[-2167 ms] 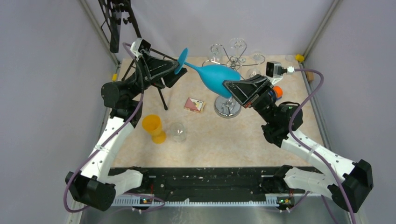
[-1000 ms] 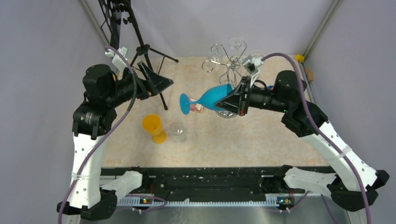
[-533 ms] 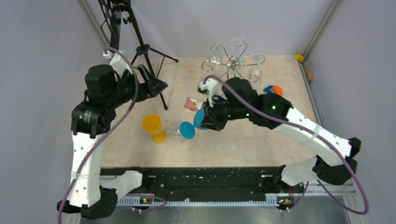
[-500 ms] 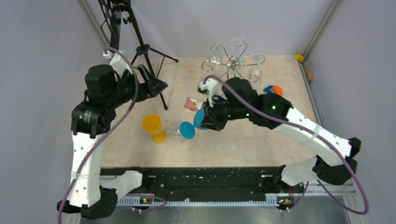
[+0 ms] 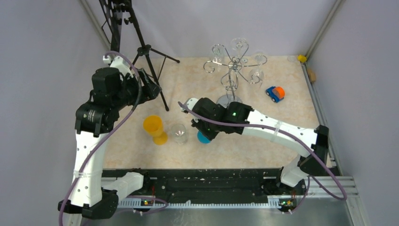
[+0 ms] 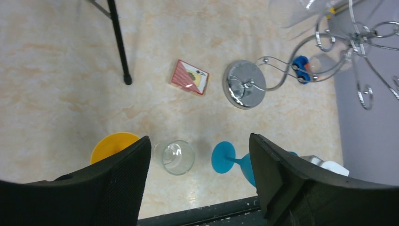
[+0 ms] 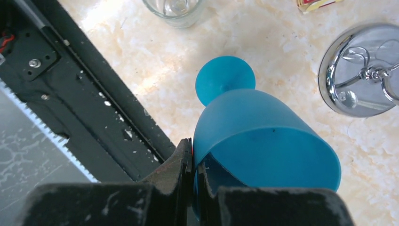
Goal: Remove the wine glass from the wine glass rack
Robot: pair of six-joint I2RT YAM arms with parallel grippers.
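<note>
Two arms, two jobs: the right gripper [image 7: 193,151] pinched the blue glass [image 7: 263,141] by its rim, foot beside the tumbler [image 5: 179,133] near the front rail [image 7: 70,89], well apart from the rack [image 5: 234,66]; the left gripper [image 6: 198,143] hung open.

The right arm [image 5: 263,128] lies across mid-table, blocking the straight way from the near edge to the rack [image 5: 234,70]. Cup [image 5: 154,128], clear glass [image 5: 179,133] and blue glass [image 5: 203,137] stand in a close row left of centre. Bare table [image 5: 188,80] lies open between tripod [image 5: 158,87] and rack but for a small box, and also in front of the arm.
</note>
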